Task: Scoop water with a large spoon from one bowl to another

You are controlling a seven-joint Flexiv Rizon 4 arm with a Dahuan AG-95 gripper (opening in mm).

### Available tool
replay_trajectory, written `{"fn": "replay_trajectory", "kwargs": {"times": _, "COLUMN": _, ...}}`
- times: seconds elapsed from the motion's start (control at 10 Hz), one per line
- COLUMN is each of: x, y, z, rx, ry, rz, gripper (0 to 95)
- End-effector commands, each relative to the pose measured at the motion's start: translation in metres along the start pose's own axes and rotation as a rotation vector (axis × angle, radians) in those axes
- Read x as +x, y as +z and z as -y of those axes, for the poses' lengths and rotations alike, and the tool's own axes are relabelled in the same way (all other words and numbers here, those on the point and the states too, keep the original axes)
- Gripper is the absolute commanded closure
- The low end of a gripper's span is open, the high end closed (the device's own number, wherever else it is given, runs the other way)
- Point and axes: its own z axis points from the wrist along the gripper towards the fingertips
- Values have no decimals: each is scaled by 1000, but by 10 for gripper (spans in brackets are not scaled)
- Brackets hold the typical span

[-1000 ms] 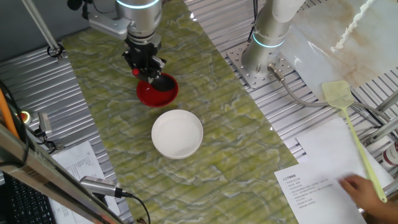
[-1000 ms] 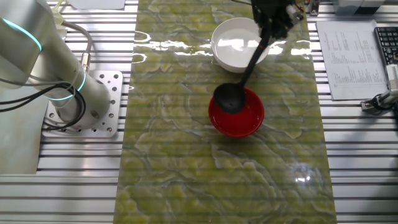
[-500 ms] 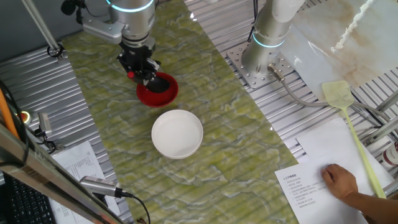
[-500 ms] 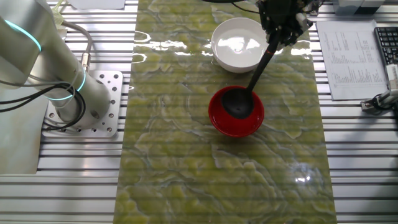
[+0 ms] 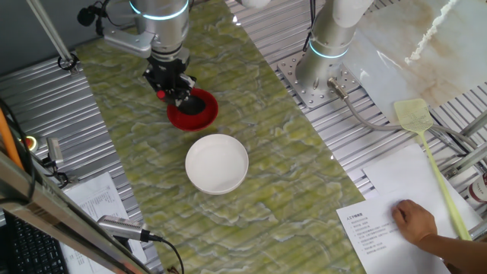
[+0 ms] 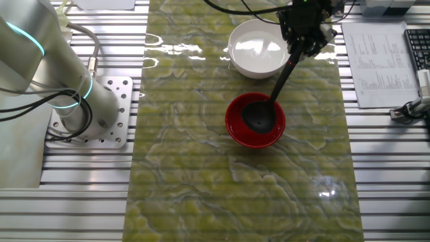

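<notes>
The small glossy red bowl (image 5: 192, 111) (image 6: 255, 122) stands on the green mat, with the wider white bowl (image 5: 218, 163) (image 6: 256, 48) beside it. The black ladle's round scoop (image 6: 258, 115) (image 5: 197, 101) sits low inside the red bowl. Its thin handle (image 6: 285, 68) slants up to my gripper (image 6: 301, 46) (image 5: 172, 86), which is shut on the handle's upper end. A red tip (image 5: 160, 94) shows by the fingers. Whether either bowl holds water is not clear from here.
A second robot base (image 5: 329, 47) (image 6: 74, 101) is bolted beside the mat. Papers (image 5: 403, 209), a yellow fly swatter (image 5: 434, 164) and a person's hand (image 5: 422, 227) lie at one end. A keyboard (image 6: 418, 50) and sheets (image 6: 376, 60) flank the white bowl's side.
The gripper has shifted sideways away from the white bowl, and the ladle's scoop has moved from the red bowl's rim down into its middle. The person's hand slid inward over the paper.
</notes>
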Motion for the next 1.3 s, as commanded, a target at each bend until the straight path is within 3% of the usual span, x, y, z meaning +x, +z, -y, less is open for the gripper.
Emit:
{"fn": "replay_trajectory", "kwargs": {"times": 0.1, "x": 0, "y": 4, "z": -1, "rx": -1, "ry": -23, "rz": 0, "gripper": 950}}
{"fn": "replay_trajectory", "kwargs": {"times": 0.3, "x": -1, "y": 12, "z": -1, "rx": -10, "ry": -50, "rz": -3, "gripper": 950}}
{"fn": "replay_trajectory", "kwargs": {"times": 1.3, "x": -2, "y": 24, "z": -1, "rx": -19, "ry": -123, "rz": -11, "gripper": 950}}
